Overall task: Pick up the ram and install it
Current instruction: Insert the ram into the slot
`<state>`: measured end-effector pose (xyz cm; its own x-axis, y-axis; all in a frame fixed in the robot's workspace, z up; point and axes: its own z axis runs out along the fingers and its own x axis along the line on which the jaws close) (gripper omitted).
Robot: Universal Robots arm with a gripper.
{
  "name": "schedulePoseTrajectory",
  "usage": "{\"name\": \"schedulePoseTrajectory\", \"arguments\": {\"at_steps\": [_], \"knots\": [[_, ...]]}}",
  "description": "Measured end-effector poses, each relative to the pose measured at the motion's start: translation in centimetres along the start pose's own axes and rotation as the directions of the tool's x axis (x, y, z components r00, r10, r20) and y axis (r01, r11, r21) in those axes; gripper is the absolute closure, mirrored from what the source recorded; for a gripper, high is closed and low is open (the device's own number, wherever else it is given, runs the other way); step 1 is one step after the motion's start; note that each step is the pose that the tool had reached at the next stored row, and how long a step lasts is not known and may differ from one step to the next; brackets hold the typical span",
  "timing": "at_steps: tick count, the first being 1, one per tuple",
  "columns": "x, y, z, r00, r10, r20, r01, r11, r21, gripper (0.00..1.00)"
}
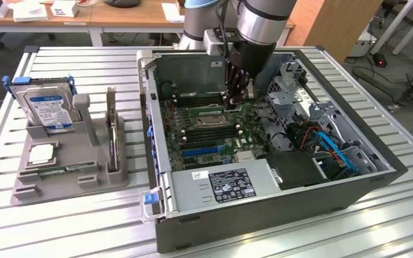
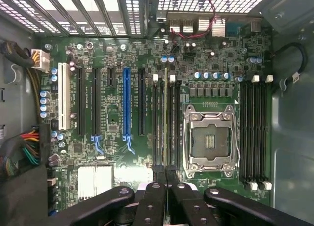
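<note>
First, the exterior view. An open computer case point(image 1: 264, 215) lies on a slatted metal table point(image 1: 84, 226), with its motherboard point(image 1: 192, 142) facing up. The arm reaches down into the case, and its gripper point(image 1: 237, 98) hangs low over the board, just beside the bare processor socket point(image 1: 211, 119) and above a bank of memory slots point(image 1: 192, 97). From this side the green ram shows between the dark fingers, reaching out past them. Toward the exterior view's left, well apart from the case, a grey holder point(image 1: 70, 180) carries a hard drive point(image 1: 45, 107) with a blue label, standing on edge. An expansion card point(image 1: 111, 126) stands upright beside it.

Next, the wrist view, which looks straight down at the motherboard point(image 2: 113, 152). The ram point(image 2: 166, 118) shows edge-on as a thin pale line. Its long axis runs parallel to the black memory slots point(image 2: 155, 123) on either side of it and to the blue expansion slot point(image 2: 126, 103). One end points toward the vented rear wall of the case, and the other sits under the gripper point(image 2: 166, 173). The fingers point(image 2: 158, 179) are drawn narrow, nearly together, pinching the ram by its upper edge. The stick stands on edge, between the expansion slots and the processor socket point(image 2: 211, 137) and in line with the slot bank. Whether it is seated in a slot or only above one, I cannot tell.
</note>
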<state>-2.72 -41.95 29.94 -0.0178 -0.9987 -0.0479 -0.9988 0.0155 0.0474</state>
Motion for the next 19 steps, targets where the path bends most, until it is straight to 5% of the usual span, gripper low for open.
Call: {"name": "schedulePoseTrajectory", "arguments": {"at_steps": [19], "knots": [[0.1, -0.07, 1.53, 1.0000, 0.000, 0.0000, 0.000, 1.0000, 0.0000, 0.90]]}}
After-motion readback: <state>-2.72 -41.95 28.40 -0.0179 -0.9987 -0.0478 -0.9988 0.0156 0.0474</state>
